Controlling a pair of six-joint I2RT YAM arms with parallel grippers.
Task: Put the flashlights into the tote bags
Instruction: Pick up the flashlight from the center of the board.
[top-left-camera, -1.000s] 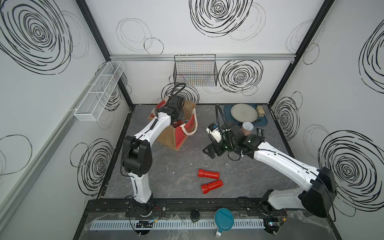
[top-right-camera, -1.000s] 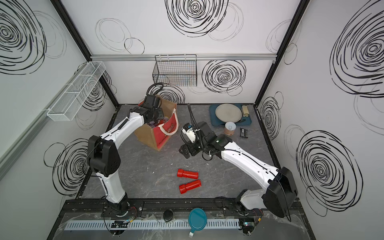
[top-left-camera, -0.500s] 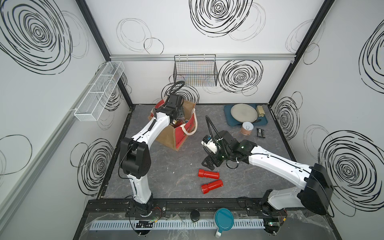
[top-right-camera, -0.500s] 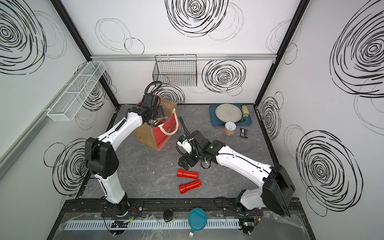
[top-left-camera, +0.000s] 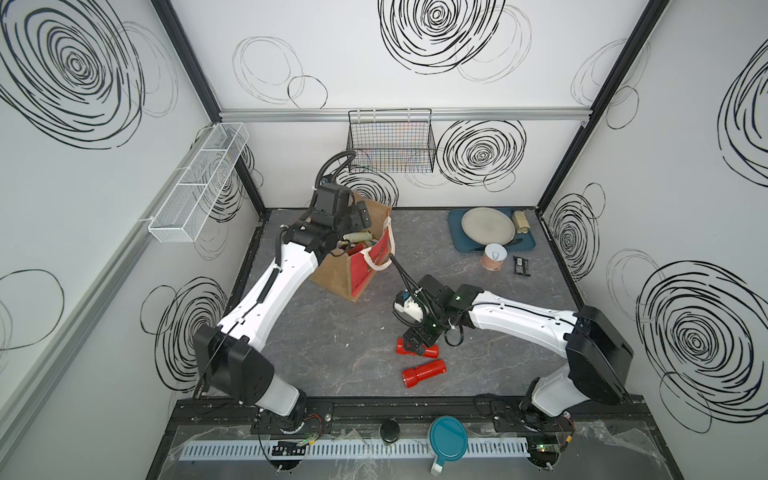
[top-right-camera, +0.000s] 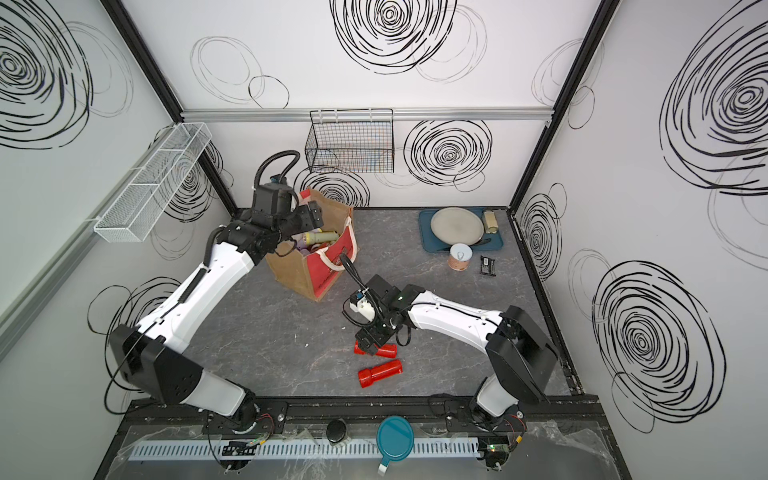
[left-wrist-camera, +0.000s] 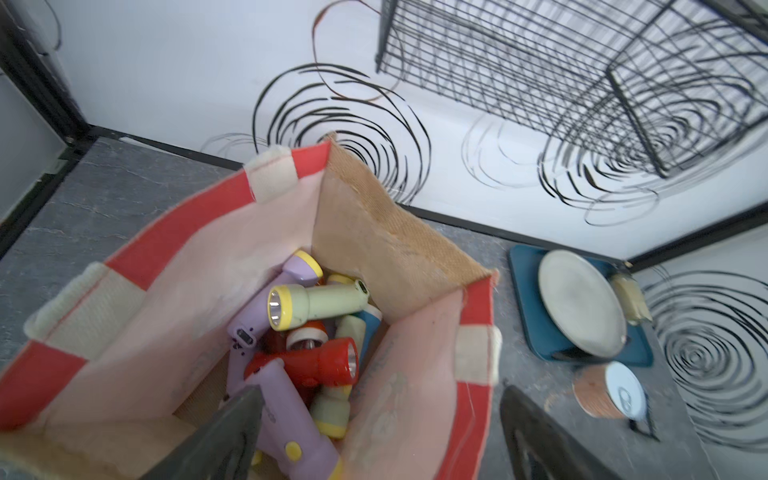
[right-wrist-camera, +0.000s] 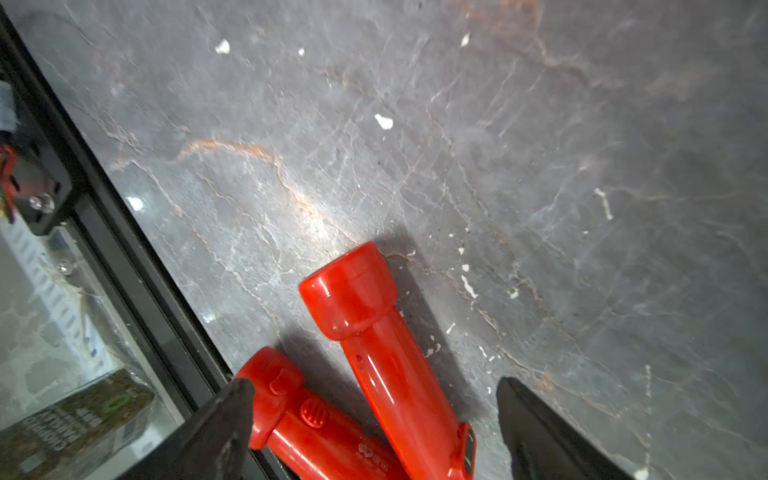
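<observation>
Your left hand has opened empty over the jute tote bag; your right hand, open and empty, has dropped over a red flashlight, one of two left.

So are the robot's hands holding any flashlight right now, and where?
No, nothing is held. The left gripper hangs open over the tote bag, and the right gripper is open above a red flashlight lying on the table.
</observation>
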